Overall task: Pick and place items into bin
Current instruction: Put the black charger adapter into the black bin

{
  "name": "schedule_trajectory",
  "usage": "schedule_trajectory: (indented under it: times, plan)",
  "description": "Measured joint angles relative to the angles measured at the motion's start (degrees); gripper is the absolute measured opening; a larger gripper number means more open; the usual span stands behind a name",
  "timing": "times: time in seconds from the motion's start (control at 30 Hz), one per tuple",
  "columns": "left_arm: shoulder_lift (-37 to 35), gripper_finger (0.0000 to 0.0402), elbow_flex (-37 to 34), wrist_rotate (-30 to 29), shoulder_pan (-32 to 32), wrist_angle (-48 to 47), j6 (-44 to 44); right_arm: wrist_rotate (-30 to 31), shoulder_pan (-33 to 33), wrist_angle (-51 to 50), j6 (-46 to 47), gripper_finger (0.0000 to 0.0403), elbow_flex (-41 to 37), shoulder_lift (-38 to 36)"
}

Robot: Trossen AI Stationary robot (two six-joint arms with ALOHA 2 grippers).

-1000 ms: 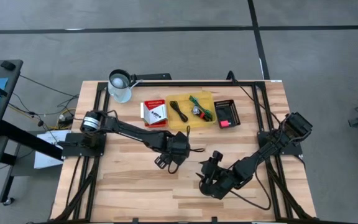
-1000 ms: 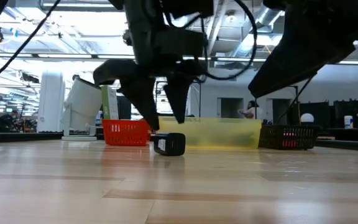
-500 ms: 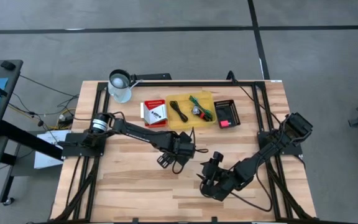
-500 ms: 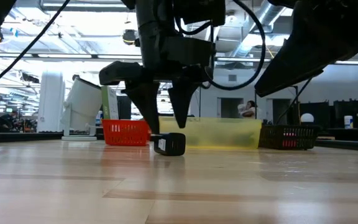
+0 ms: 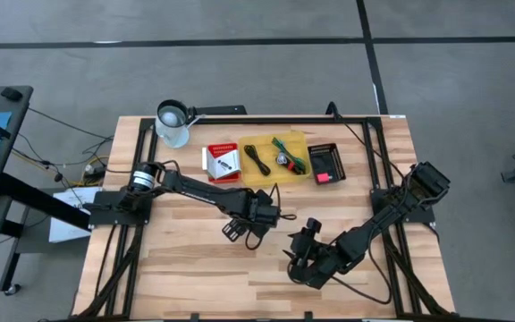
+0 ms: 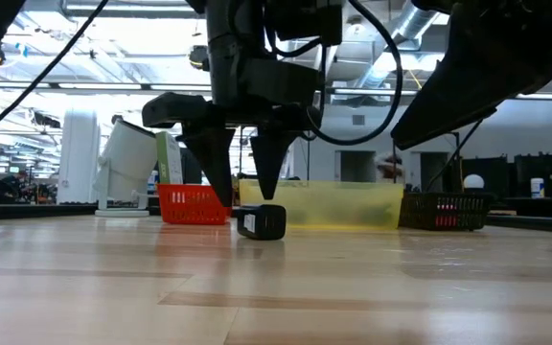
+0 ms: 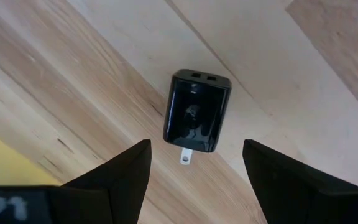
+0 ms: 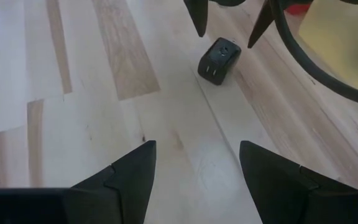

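Observation:
A small black charger block point(image 7: 196, 118) lies flat on the wooden table, its metal prong point(image 7: 184, 158) sticking out of one end; the low view shows it too point(image 6: 262, 221). My left gripper point(image 6: 242, 196) points down right above it, open, its fingertips a little over the block and touching nothing. My right gripper point(image 8: 197, 146) waits open toward the near right point(image 5: 300, 250), aimed at the block point(image 8: 219, 60). Other items lie in the bins at the far side: a white packet, black cords, a green piece and a red-pink piece.
Three containers stand in a row at the far side: a red basket point(image 5: 222, 161), a yellow bin point(image 5: 275, 154) and a black basket point(image 5: 325, 163). A white jug point(image 5: 173, 123) stands at the far left. Black frame rails run along the table's left and right sides.
My left gripper has tipped to point more steeply down over the charger block and has stayed open. The block has not moved.

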Motion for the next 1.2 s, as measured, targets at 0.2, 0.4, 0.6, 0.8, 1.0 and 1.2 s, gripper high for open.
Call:
schedule_trajectory:
  times: [0.2, 0.4, 0.6, 0.8, 1.0, 1.2]
  plan:
    - [0.0, 0.0248, 0.0, 1.3, 0.7, 0.0, 0.0, 0.0, 0.0, 0.0, 0.0, 0.0228, 0.0, 0.0]
    - [0.0, 0.0248, 0.0, 1.5, 0.7, 0.2, 1.0, 0.0, -0.1, 0.0, 0.1, 0.0228, 0.0, 0.0]
    - [-0.1, 0.0248, -2.7, 3.5, 0.7, 1.7, 1.5, 0.0, -0.1, 0.0, 0.9, 0.0228, 0.0, 0.0]
    - [-0.1, 0.0248, -3.1, 3.0, 0.7, 1.8, 2.4, 0.0, -0.5, 0.0, 1.5, 0.0228, 0.0, 0.0]
    - [-0.1, 0.0248, -3.1, 3.4, 0.7, 2.4, 2.3, 0.0, -1.0, 0.0, 1.5, 0.0228, 0.0, 0.0]
    - [-0.1, 0.0248, -3.1, 4.4, 0.7, 4.6, -1.2, 0.0, -0.9, 0.0, 1.5, 0.0228, 0.0, 0.0]
